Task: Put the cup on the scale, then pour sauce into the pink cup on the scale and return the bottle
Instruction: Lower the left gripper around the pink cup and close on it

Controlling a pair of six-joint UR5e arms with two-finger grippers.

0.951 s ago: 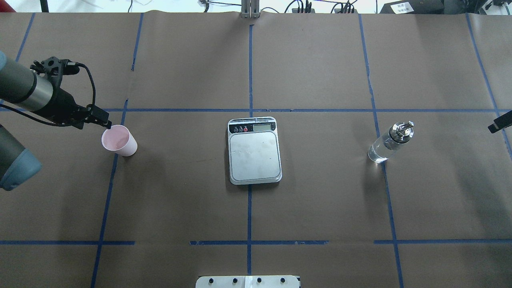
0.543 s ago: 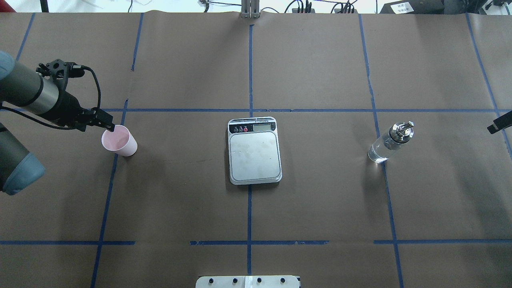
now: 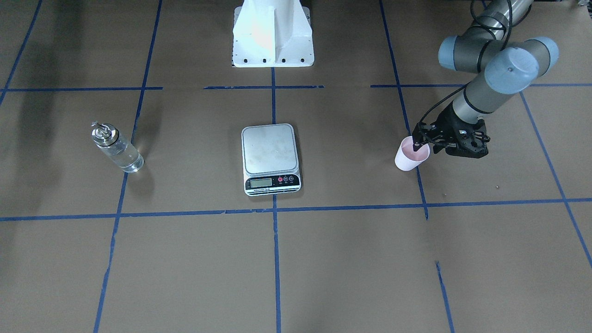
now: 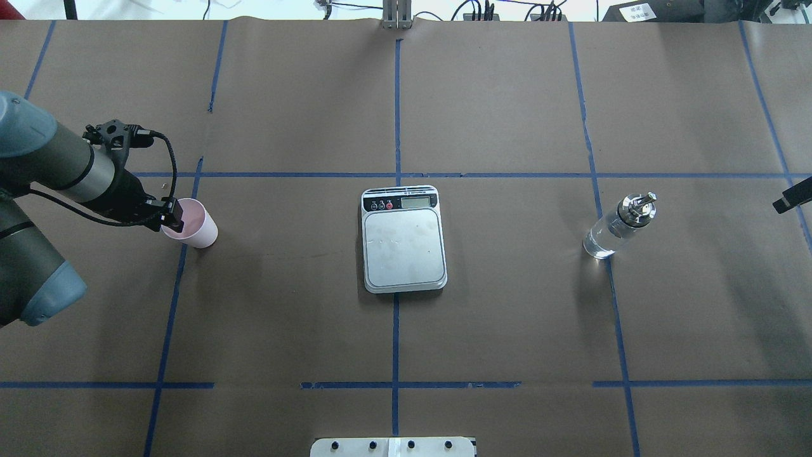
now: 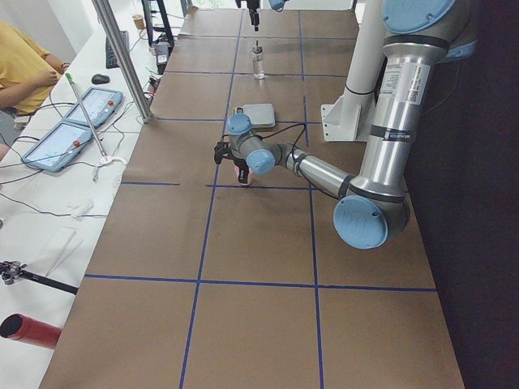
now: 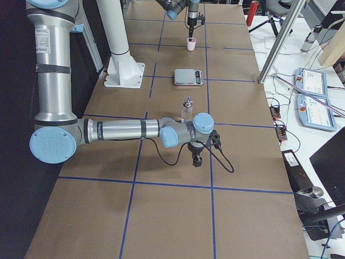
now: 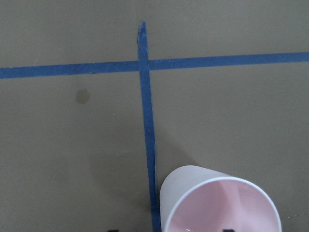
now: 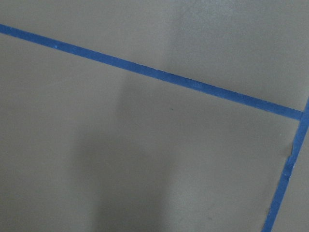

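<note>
The pale pink cup (image 4: 195, 225) stands upright on the table left of the scale (image 4: 404, 244), also in the front view (image 3: 410, 158) and the left wrist view (image 7: 219, 203). My left gripper (image 4: 170, 217) is closing at the cup's left rim. One fingertip is inside the cup and one outside, and the cup rests on the table. The empty scale (image 3: 269, 148) lies mid-table. The clear glass bottle (image 4: 617, 228) with a silver cap stands right of the scale, clear liquid inside. My right gripper (image 4: 791, 195) hangs at the far right edge, away from the bottle; I cannot tell its state.
Blue tape lines grid the brown paper table. The white robot base (image 3: 273, 34) stands in front of the scale. It sits at the near edge. A person (image 5: 24, 69) and tablets (image 5: 69, 130) are at a side table.
My left gripper has swung right and come down onto the cup's left rim, its fingers now straddling the wall. The cup, scale, bottle and right arm have not moved.
</note>
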